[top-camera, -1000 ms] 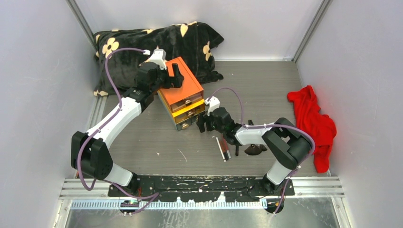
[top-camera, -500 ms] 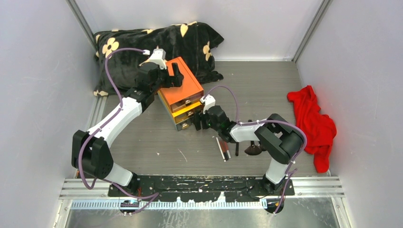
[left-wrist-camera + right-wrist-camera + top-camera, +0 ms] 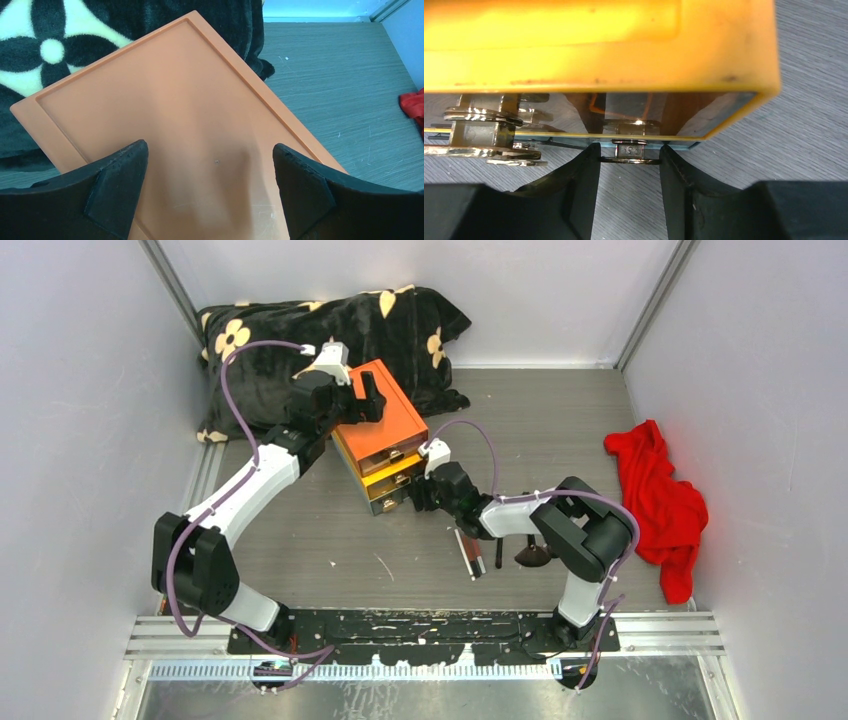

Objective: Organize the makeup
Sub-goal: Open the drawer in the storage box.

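Note:
The makeup lies on the table in the top view: slim red and black pieces [image 3: 470, 554] and a dark fluffy brush head [image 3: 534, 557], under my right forearm. The orange-topped box [image 3: 388, 418] stands behind them. My left gripper [image 3: 366, 400] [image 3: 210, 165] is open over the orange lid [image 3: 165, 100], nothing between its fingers. My right gripper [image 3: 418, 497] [image 3: 630, 156] is low at the box's bottom clear drawer [image 3: 704, 117]. Its fingers [image 3: 586, 170] press both ends of the metal ring handle [image 3: 630, 160]. A yellow drawer [image 3: 599, 45] sits just above.
A black blanket with cream flowers [image 3: 300, 325] is bunched in the back left corner behind the box. A red cloth [image 3: 655, 500] lies by the right wall. White walls close in the table on three sides.
My right gripper has moved left up to the box's bottom drawer, and its jaws have narrowed onto the ring handle. The left arm has stayed over the lid.

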